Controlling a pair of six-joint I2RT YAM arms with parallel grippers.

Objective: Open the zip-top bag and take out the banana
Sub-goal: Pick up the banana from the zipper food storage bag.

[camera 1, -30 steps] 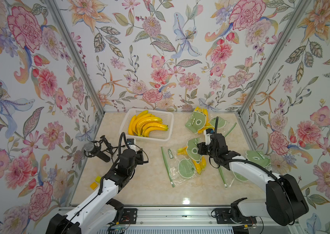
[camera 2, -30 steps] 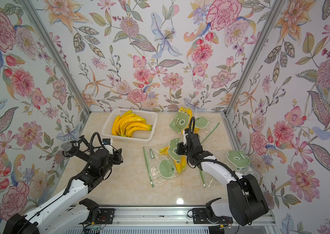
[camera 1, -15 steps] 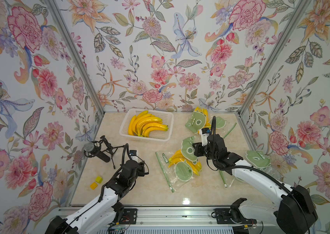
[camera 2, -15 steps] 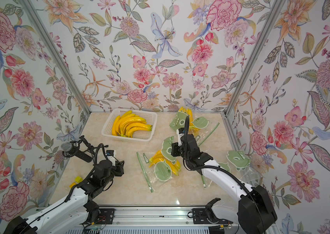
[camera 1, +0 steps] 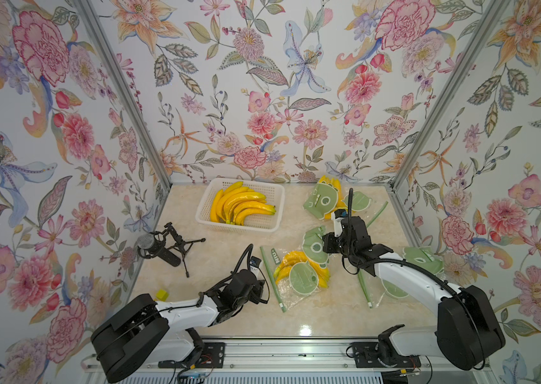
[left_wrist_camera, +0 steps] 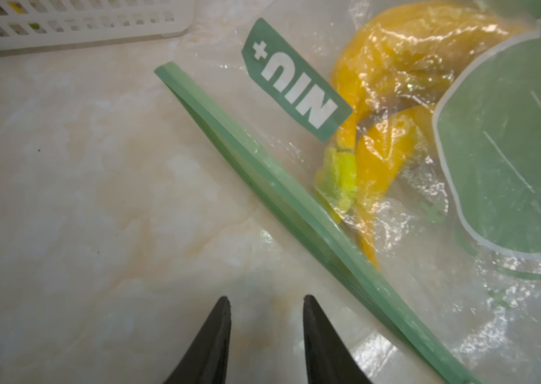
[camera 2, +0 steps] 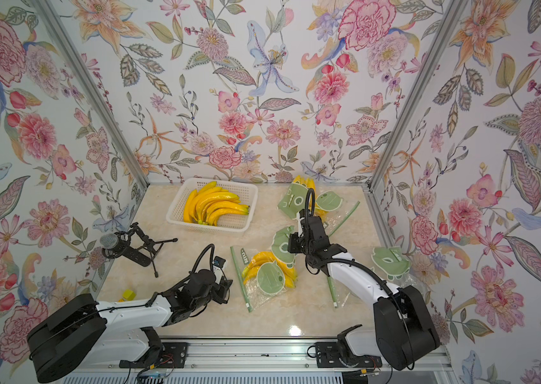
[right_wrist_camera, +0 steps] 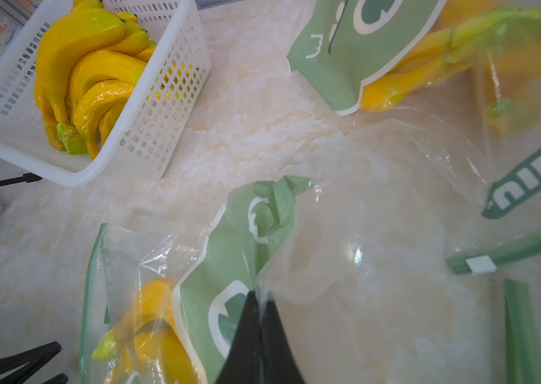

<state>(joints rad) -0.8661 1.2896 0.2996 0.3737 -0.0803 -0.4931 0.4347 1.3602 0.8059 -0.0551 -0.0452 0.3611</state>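
Banana [left_wrist_camera: 382,156] stem seemingly points toward zip strip [left_wrist_camera: 279,189].

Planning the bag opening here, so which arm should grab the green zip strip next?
Left. The left end effector is open and empty, facing the green plastic zip strip. The right end effector is shut on the far end of the clear green-printed zip-top bag, anchoring it.

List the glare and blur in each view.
In both top views, sharp throughout, one bright reflection on the table near the front edge. Left wrist view: zipper strip crisp, glints on the zip-top bag film over the banana. Right wrist view: basket bananas sharp, the far bagged bananas smeared.
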